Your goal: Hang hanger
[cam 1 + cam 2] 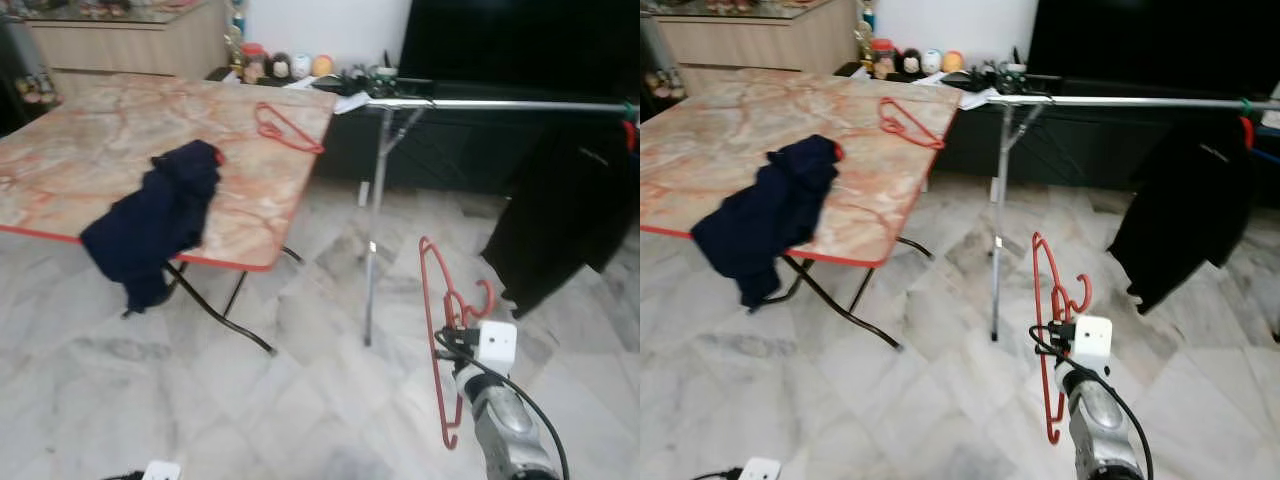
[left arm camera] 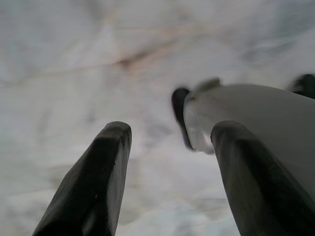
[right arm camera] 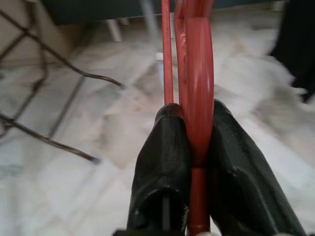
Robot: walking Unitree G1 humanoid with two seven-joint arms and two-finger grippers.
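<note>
Indoors, marble floor (image 1: 300, 400), rt hand (image 3: 197, 147) clenching red hanger (image 1: 1045, 340), lft hand (image 2: 167, 162) released.

Rail (image 1: 500, 104) stretch beside black garment (image 1: 565, 215) is bare (upright (image 1: 372, 230) below).

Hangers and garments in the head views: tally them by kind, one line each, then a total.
Red hangers: at least 3, one in the right pincer as held hanger, one table hanger lying on the marble table, one holding the black garment on the rail.
Garments: 2, navy garment draped over the table edge, black garment hanging on the rail.
Total: at least 5
</note>
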